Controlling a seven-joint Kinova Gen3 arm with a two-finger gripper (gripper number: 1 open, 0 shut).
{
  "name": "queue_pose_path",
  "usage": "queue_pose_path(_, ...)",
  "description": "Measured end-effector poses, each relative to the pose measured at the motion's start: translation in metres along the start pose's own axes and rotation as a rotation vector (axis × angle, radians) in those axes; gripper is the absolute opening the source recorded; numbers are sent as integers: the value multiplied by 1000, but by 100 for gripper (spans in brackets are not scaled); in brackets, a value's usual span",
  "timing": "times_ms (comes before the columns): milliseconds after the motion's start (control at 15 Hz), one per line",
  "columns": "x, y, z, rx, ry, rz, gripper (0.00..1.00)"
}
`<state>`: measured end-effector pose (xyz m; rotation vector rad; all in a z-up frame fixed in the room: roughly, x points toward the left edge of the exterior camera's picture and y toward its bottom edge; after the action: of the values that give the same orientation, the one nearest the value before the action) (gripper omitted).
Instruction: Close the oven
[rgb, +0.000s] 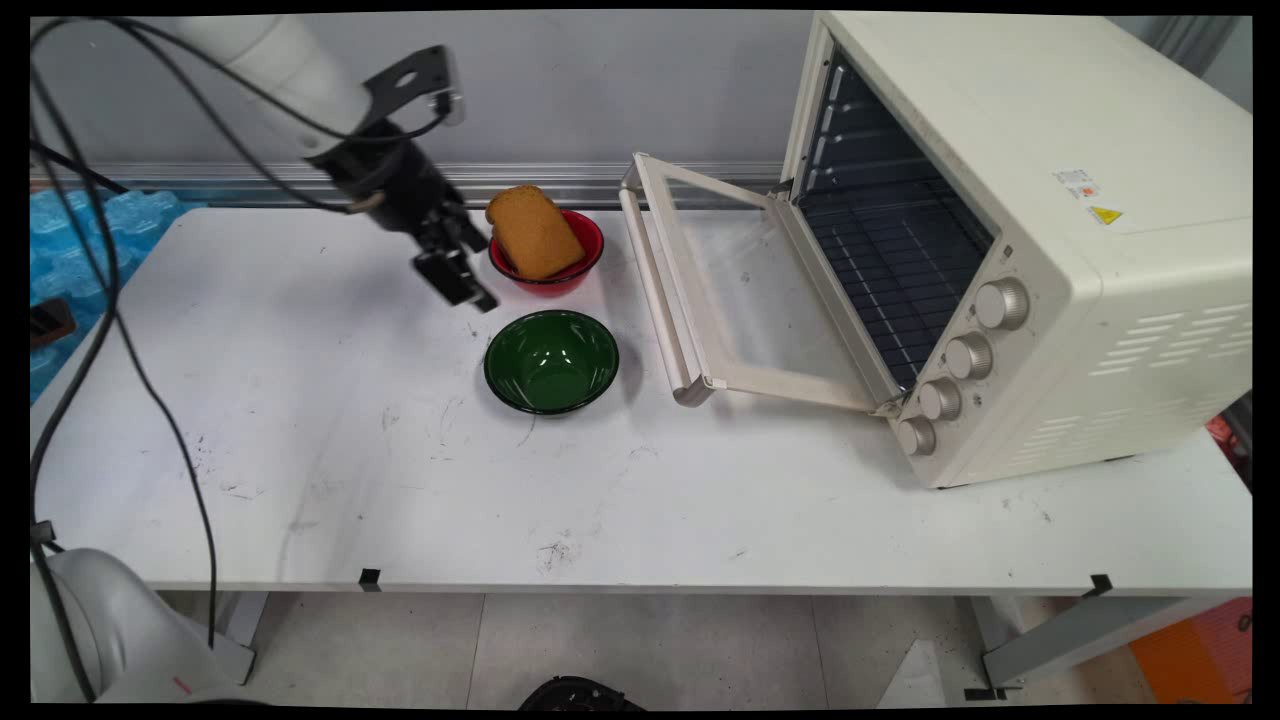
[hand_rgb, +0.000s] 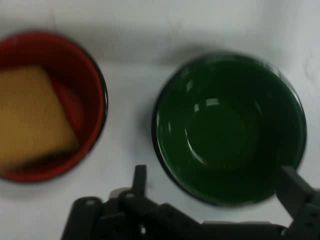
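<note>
The pincer hangs well above the table, left of the two bowls, empty, its fingers spread wide apart. From across the room, the red bowl sits at the back with a slice of toast leaning up out of it; the green bowl stands just in front, near it but apart, with nothing in it. To the right a cream toaster oven stands with its glass door dropped open toward the bowls, its wire rack showing inside.

The hand view sees none of that oven. It looks straight down into the green bowl, glossy and bare, with the red bowl and toast off to one side and the green rim lying between the spread fingers.
</note>
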<state>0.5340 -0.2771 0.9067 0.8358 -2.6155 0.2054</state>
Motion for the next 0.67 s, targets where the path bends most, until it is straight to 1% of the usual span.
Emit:
queue_pose_path(67, 6, -3, 5, 0, 15, 2, 100)
queue_pose_path(133, 12, -6, 11, 1, 30, 5, 0)
queue_pose_path(400, 29, -17, 33, 3, 79, 12, 0)
queue_pose_path(667, 38, -28, 51, 10, 123, 12, 0)
